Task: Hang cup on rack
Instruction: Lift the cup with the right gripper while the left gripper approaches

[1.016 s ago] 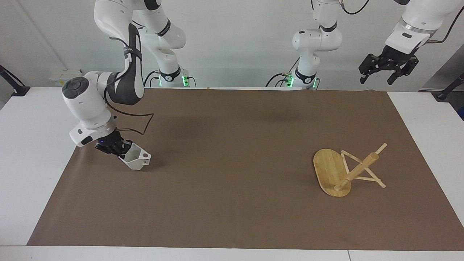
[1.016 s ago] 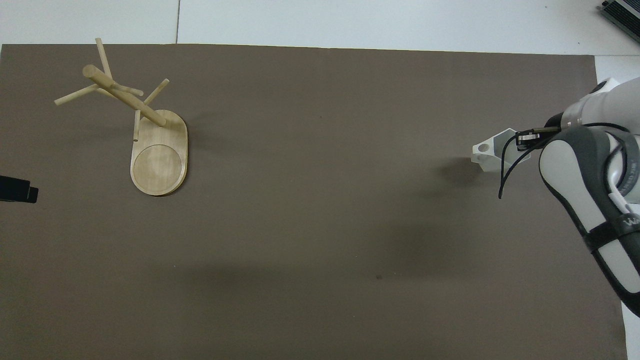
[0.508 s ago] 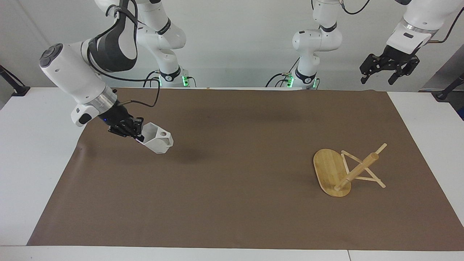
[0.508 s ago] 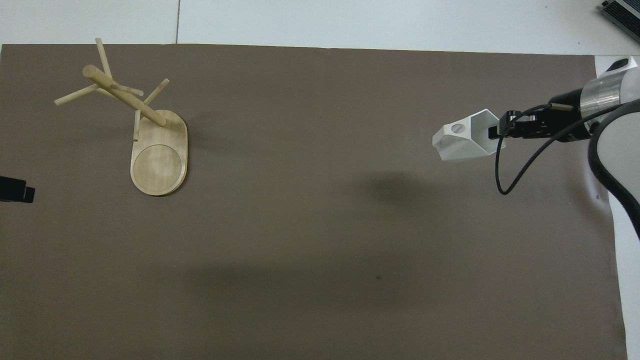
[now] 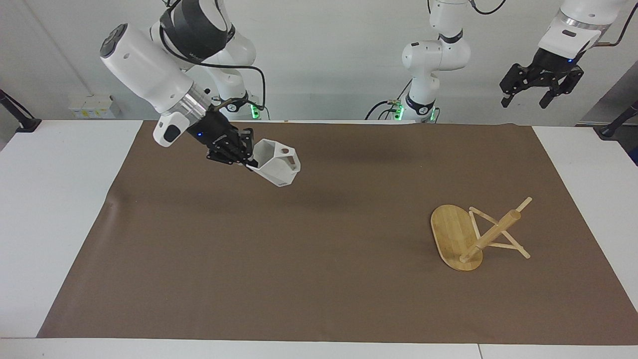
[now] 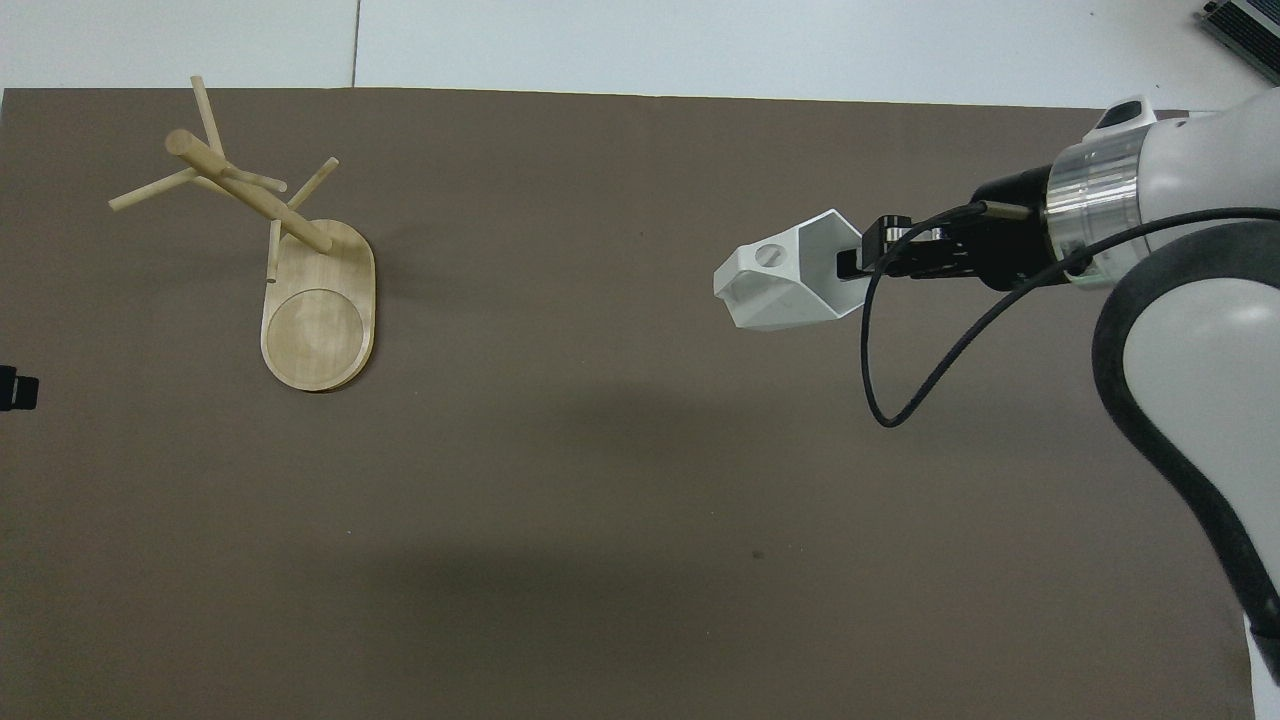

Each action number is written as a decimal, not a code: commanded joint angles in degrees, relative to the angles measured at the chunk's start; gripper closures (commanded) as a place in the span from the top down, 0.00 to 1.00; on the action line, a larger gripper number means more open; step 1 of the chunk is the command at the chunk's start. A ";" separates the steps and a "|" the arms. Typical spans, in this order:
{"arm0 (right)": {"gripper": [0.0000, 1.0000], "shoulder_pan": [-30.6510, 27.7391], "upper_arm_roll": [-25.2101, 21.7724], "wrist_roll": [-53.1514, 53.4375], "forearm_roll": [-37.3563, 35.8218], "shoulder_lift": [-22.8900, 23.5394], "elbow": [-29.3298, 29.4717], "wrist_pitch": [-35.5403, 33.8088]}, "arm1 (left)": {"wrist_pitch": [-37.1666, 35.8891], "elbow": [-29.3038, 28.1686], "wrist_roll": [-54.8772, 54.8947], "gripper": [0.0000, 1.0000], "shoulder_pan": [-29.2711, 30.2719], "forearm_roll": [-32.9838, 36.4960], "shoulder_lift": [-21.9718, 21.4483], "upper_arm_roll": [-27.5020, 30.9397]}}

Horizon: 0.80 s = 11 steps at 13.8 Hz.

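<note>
Cup (image 5: 276, 168), white and faceted, hangs in the air over the brown mat (image 5: 319, 299) toward the right arm's end of the table, tipped on its side with the mouth turned back toward the wrist; the right gripper (image 5: 247, 158) is pinching its rim, fingers pressed together on the wall; the blocky handle with its round hole faces upward and away from the claw, free for a peg. It looks rigid, light and probably ceramic or hard plastic, so likely brittle if dropped, and its matte flat faces should give the fingers a fair purchase; the rim wall seems a sound place to hold, since it leaves the handle clear. The rack (image 5: 471, 234), pale bamboo, stands on the mat toward the left arm's end, well apart from the cup; its thin pegs may flex or the base shift if nudged. The left gripper (image 5: 542, 85) waits high above that end, claw spread and empty.
</note>
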 commanded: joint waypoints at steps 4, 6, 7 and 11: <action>0.00 -0.92 3.76 6.49 14.83 -0.50 0.97 -0.33 | 4.88 -5.24 9.15 1.00 -0.90 -7.62 -1.35 -0.01; 0.00 -0.92 5.77 6.58 17.04 -0.50 1.14 -0.41 | 7.34 -7.44 15.20 1.00 -2.29 -10.62 -1.35 -0.01; 0.00 -0.92 6.65 6.58 17.39 -0.50 1.14 -0.33 | 9.01 -8.67 17.58 1.00 -3.09 -11.93 -1.35 -0.01; 0.00 -0.83 11.48 12.17 17.31 -0.50 1.06 3.61 | 17.34 -13.67 31.82 1.00 -7.31 -16.76 -1.35 -0.01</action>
